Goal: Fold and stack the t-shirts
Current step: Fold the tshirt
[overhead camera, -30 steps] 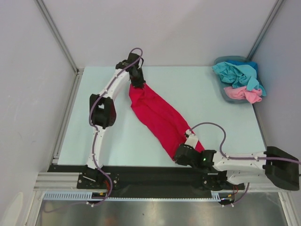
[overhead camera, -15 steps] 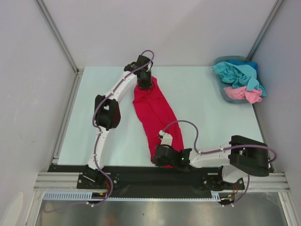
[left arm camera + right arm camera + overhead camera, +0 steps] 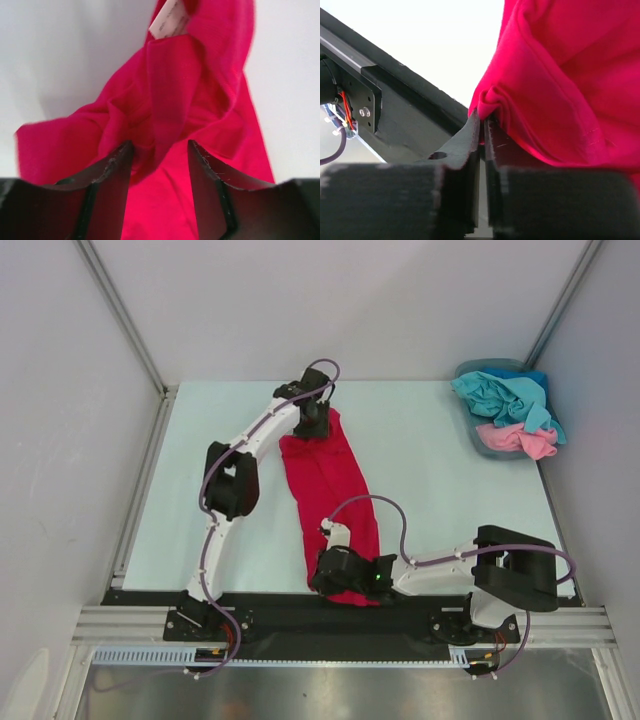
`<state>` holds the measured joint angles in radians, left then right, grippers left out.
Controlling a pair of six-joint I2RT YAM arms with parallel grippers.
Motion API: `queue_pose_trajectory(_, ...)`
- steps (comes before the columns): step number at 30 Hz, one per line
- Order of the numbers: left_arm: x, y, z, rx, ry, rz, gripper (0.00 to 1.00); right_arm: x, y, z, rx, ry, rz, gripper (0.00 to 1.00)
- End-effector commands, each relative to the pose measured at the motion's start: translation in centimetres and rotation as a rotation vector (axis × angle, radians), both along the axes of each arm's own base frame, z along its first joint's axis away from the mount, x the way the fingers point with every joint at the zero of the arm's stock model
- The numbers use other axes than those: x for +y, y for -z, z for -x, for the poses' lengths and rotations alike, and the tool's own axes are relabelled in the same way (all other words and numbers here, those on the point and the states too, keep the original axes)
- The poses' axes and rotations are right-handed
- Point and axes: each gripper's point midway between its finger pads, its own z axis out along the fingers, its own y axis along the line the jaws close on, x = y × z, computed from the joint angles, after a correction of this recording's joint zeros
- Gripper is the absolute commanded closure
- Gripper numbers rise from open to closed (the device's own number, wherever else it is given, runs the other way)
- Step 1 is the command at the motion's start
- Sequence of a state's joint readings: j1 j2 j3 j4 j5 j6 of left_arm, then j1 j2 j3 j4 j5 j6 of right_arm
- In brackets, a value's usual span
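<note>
The crimson t-shirt [image 3: 335,490] lies as a long narrow strip running from the far middle of the table toward the near edge. At its far end stands my left gripper [image 3: 312,428]. In the left wrist view that left gripper [image 3: 160,147] is open, its jaws apart over loose red cloth [image 3: 200,100], with the white neck label [image 3: 169,20] beyond. My right gripper [image 3: 335,575] is at the shirt's near end. In the right wrist view the right gripper [image 3: 482,119] is shut on a bunched edge of the red shirt [image 3: 560,75].
A blue-grey basket [image 3: 466,412] at the far right corner holds a crumpled teal t-shirt [image 3: 500,395] and a pink one [image 3: 515,438]. The black front rail [image 3: 405,105] lies close beside the right gripper. Grey walls enclose the table.
The left gripper moved right and opened, letting go of the shirt's far end. The right gripper slid left along the near edge with the shirt, which now lies nearly straight front to back.
</note>
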<state>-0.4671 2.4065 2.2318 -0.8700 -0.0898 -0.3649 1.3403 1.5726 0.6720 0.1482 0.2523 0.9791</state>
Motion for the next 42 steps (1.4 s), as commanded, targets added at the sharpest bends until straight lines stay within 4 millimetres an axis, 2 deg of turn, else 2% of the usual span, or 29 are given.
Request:
queue_pose_trajectory(1, 1.9, -6.6, -0.9, -0.153, -0.040, -0.036, 0.45, 1.9, -1.9, -0.1, -0.034, -0.029, -0.056, 0.91)
queue_pose_trajectory(3, 2.5, -7.4, -0.9, -0.172, -0.055, -0.047, 0.44, 1.9, -1.9, -0.2, -0.038, -0.029, -0.053, 0.88)
queue_pose_trajectory(4, 2.6, -7.5, -0.8, -0.175, -0.058, -0.047, 0.43, 1.9, -2.0, -0.3, -0.041, -0.028, -0.051, 0.82)
queue_pose_trajectory(6, 2.8, -8.4, -0.7, -0.195, -0.064, -0.042, 0.43, 1.9, -2.1, -0.3, -0.048, -0.028, -0.048, 0.78)
queue_pose_trajectory(9, 3.3, -9.2, -0.6, -0.223, -0.078, -0.052, 0.43, 1.7, -2.4, -0.5, -0.061, -0.023, -0.048, 0.67)
queue_pose_trajectory(10, 3.5, -10.4, -0.5, -0.247, -0.079, -0.047, 0.43, 1.6, -2.6, -0.7, -0.070, -0.020, -0.049, 0.59)
queue_pose_trajectory(12, 3.7, -11.6, -0.6, -0.274, -0.080, -0.046, 0.43, 1.7, -3.0, -0.8, -0.078, -0.021, -0.057, 0.52)
queue_pose_trajectory(16, 4.3, -15.2, 0.4, -0.323, -0.079, -0.030, 0.42, 1.8, -4.2, -1.4, -0.113, -0.011, -0.070, 0.45)
queue_pose_trajectory(18, 4.6, -15.2, 1.3, -0.310, -0.082, -0.028, 0.42, 1.8, -5.2, -1.8, -0.136, -0.008, -0.083, 0.44)
queue_pose_trajectory(19, 4.8, -16.2, 2.0, -0.322, -0.089, -0.009, 0.43, 1.8, -5.9, -2.4, -0.142, 0.006, -0.093, 0.43)
queue_pose_trajectory(20, 5.1, -14.8, 2.8, -0.289, -0.092, -0.020, 0.43, 1.8, -6.7, -2.7, -0.151, 0.009, -0.108, 0.43)
queue_pose_trajectory(22, 5.1, -14.8, 3.4, -0.303, -0.102, 0.012, 0.43, 2.0, -8.0, -3.3, -0.161, 0.010, -0.128, 0.41)
queue_pose_trajectory(23, 5.6, -13.8, 4.9, -0.282, -0.099, 0.014, 0.43, 2.1, -8.7, -3.9, -0.171, 0.015, -0.137, 0.40)
queue_pose_trajectory(25, 5.7, -13.2, 5.4, -0.290, -0.108, 0.033, 0.43, 2.0, -9.7, -4.3, -0.178, 0.005, -0.141, 0.38)
queue_pose_trajectory(26, 6.1, -11.7, 6.4, -0.260, -0.109, 0.025, 0.43, 2.2, -10.6, -4.9, -0.183, 0.010, -0.154, 0.38)
queue_pose_trajectory(28, 6.3, -11.6, 7.0, -0.261, -0.116, 0.036, 0.43, 2.3, -11.0, -5.0, -0.169, -0.009, -0.155, 0.36)
queue_pose_trajectory(33, 7.0, -9.3, 8.8, -0.221, -0.133, 0.040, 0.43, 2.2, -11.9, -5.7, -0.167, -0.006, -0.163, 0.34)
queue_pose_trajectory(34, 7.0, -9.4, 8.9, -0.231, -0.141, 0.053, 0.43, 1.7, -12.3, -6.5, -0.179, 0.017, -0.162, 0.34)
queue_pose_trajectory(35, 7.2, -8.6, 9.3, -0.217, -0.147, 0.046, 0.43, 1.2, -12.5, -7.3, -0.182, 0.035, -0.159, 0.34)
queue_pose_trajectory(36, 7.4, -8.4, 9.3, -0.219, -0.164, 0.046, 0.44, -0.2, -12.6, -9.8, -0.180, 0.091, -0.153, 0.34)
queue_pose_trajectory(38, 8.1, -7.2, 9.9, -0.202, -0.191, 0.031, 0.44, -2.2, -12.7, -12.1, -0.191, 0.124, -0.125, 0.34)
queue_pose_trajectory(39, 8.3, -6.9, 10.0, -0.199, -0.224, 0.037, 0.44, -3.3, -12.8, -13.9, -0.196, 0.158, -0.122, 0.34)
queue_pose_trajectory(40, 9.0, -7.1, 10.0, -0.220, -0.264, 0.023, 0.45, -4.9, -13.5, -16.8, -0.202, 0.215, -0.132, 0.34)
queue_pose_trajectory(42, 10.1, -6.6, 10.4, -0.231, -0.336, 0.014, 0.45, -6.8, -13.8, -20.2, -0.226, 0.266, -0.126, 0.34)
